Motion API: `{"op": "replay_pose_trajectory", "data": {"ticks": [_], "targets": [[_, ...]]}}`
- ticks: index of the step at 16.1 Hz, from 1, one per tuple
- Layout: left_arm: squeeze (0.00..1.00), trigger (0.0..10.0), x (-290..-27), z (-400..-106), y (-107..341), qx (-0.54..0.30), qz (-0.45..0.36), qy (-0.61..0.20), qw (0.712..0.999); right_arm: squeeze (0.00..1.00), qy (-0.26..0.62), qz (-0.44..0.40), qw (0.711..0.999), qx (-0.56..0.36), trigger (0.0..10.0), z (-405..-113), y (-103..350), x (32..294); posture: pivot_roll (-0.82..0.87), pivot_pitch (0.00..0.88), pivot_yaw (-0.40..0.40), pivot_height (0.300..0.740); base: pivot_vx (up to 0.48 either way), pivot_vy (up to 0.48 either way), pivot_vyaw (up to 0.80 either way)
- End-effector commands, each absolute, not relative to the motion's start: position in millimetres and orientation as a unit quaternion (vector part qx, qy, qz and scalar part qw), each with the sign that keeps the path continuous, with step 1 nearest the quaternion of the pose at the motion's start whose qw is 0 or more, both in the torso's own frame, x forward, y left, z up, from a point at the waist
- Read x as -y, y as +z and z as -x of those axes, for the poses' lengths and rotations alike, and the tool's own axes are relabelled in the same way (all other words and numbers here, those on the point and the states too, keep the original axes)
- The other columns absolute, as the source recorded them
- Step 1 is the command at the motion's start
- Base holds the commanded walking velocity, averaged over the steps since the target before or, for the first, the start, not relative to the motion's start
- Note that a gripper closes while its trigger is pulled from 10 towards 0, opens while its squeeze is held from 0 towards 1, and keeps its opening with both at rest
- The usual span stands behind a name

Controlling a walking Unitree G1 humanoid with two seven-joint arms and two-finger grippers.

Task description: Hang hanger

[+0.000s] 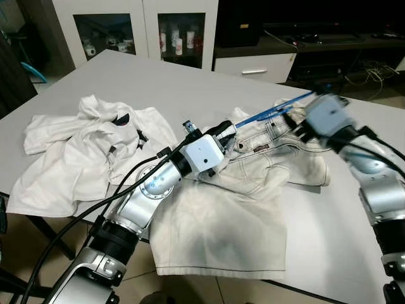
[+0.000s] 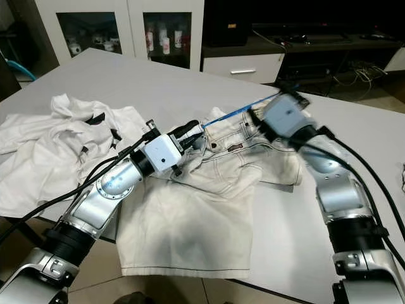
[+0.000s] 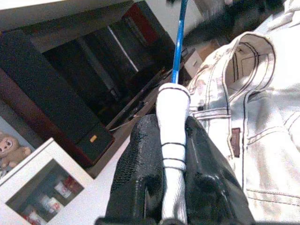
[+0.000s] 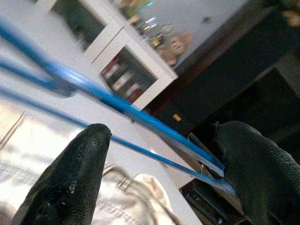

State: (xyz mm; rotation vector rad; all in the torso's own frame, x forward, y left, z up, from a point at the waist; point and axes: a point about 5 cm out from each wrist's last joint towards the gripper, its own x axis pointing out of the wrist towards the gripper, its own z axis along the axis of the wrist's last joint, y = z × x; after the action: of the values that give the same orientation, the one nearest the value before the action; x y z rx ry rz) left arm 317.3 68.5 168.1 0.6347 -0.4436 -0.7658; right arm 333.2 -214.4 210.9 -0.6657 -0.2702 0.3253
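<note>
Left eye view is showing a thin blue hanger (image 1: 278, 109) stretching over a pair of white denim shorts (image 1: 253, 183) that is lying on the grey table (image 1: 190, 82). The hanger is a slim rod-like frame, bright blue, with one end covered by white fabric from the shorts' waistband. The left gripper (image 1: 224, 131) is reaching in from the near left, and in the left wrist view its two black fingers (image 3: 140, 173) are pressing together on that white-wrapped end of the hanger, the blue rod running away from them. The right gripper (image 1: 297, 120) is blurring at the far right end of the hanger; in the right wrist view its fingers (image 4: 79, 173) are standing apart with the blue bars passing between them, one bar touching the other finger. A crumpled white shirt (image 1: 88, 152) is lying to the left of the shorts. White cabinets with glass doors (image 1: 126, 31) are standing beyond the table.
</note>
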Motion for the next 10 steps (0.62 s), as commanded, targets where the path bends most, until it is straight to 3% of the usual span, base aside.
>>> {"op": "replay_pose_trajectory", "data": {"ticks": [1,10], "targets": [[0.0,10.0,-72,-320,170,0.209,-0.295,-0.356,0.862,0.0,0.142,0.302,0.931,0.145,10.0,-330,218,221,0.04,0.0,-0.043,0.723,0.0,0.0,0.0],[0.0,10.0,-86,-333,166,0.168,-0.247,-0.3,0.906,0.0,0.101,0.195,0.962,0.165,10.0,-316,213,226,0.04,0.0,-0.047,0.723,0.0,0.0,0.0]]}}
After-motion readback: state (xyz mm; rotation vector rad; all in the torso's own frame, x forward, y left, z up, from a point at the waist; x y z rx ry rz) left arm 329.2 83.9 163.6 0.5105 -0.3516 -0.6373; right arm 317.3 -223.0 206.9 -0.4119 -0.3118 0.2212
